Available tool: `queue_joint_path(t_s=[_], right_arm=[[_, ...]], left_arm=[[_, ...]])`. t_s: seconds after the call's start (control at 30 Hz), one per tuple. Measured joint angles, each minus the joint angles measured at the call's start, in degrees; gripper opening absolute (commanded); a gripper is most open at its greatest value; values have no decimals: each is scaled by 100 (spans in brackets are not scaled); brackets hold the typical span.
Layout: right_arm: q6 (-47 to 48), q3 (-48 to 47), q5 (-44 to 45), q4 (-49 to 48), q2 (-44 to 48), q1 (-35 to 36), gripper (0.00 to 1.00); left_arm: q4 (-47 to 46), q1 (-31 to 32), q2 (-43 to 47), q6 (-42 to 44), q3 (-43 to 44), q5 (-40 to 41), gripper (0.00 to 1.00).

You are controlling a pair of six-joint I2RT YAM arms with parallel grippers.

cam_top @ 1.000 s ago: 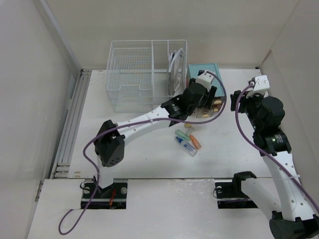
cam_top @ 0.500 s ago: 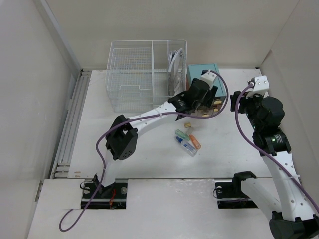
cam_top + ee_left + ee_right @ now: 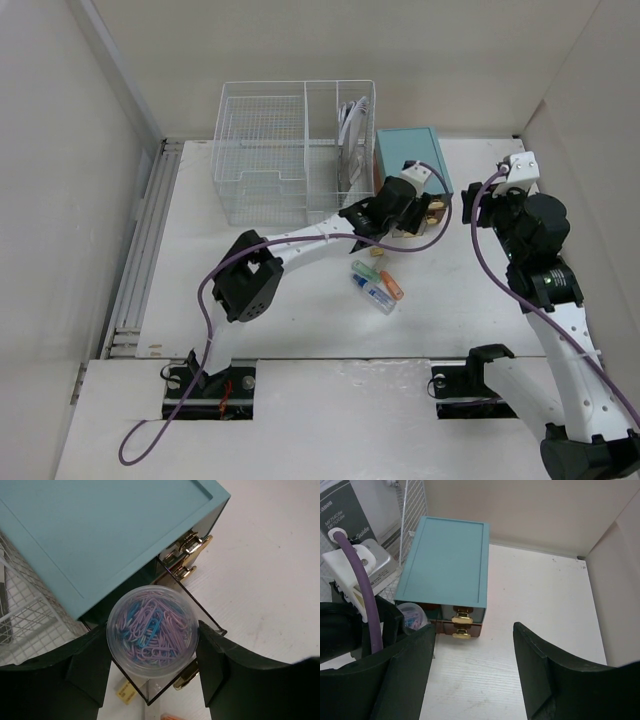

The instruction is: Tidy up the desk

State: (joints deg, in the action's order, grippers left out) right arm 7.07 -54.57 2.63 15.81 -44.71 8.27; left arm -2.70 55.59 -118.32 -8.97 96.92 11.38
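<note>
White worktop (image 3: 320, 325) spread under both arms, left fingers (image 3: 95, 660) clamped on cup (image 3: 152, 630) of paper clips at 6 o'clock of box (image 3: 100, 535), right fingers (image 3: 410, 665) held apart, empty, at 4 o'clock of box

Desk (image 3: 300, 310): flat matte white tabletop, white-walled, rail along left edge.

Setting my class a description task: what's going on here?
The left arm's fingers grip a clear tub of paper clips at the teal drawer box, over what looks like a pulled-out drawer. The right arm's fingers hang open and empty. A few markers lie loose on the desk.
</note>
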Motion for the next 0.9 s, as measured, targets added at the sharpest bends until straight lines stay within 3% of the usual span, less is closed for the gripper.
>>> queue_joint_path(t_s=[0.1, 0.13, 0.27, 0.37, 0.4, 0.53, 0.57, 0.67, 0.7, 0.77, 0.83, 0.9], right_arm=[[0, 0, 0, 0, -9, 0, 68], [0, 0, 0, 0, -17, 0, 68], [-22, 0, 4, 0, -81, 0, 71], [-68, 0, 24, 0, -146, 0, 72], [-92, 0, 39, -2, -164, 0, 72], [-142, 0, 85, -2, -229, 0, 72], [-155, 4, 127, 0, -238, 0, 71], [-247, 22, 258, -4, -260, -46, 53], [-282, 31, 308, -4, -260, -61, 39], [-396, 52, 389, -17, -267, -81, 26], [-501, 87, 428, -50, -345, -81, 24], [-621, 94, 396, -105, -564, -114, 25]], left_arm=[[-94, 0, 11, -11, -55, -7, 27], [-90, 0, 22, -13, -59, -2, 52], [-92, 9, 57, -11, -85, 57, 80], [-87, 20, 140, -7, -85, 192, 83], [-87, 20, 173, 0, -85, 245, 90], [-83, 17, 372, 55, -85, 505, 90], [-94, 15, 452, 63, -85, 581, 83], [-181, 17, 776, 87, -188, 730, 61], [-245, 22, 944, 103, -326, 772, 34], [-358, 33, 1329, 72, -684, 837, 10], [-494, 59, 1700, 37, -1097, 839, 0], [-656, 120, 2037, -9, -1582, 791, 0]])
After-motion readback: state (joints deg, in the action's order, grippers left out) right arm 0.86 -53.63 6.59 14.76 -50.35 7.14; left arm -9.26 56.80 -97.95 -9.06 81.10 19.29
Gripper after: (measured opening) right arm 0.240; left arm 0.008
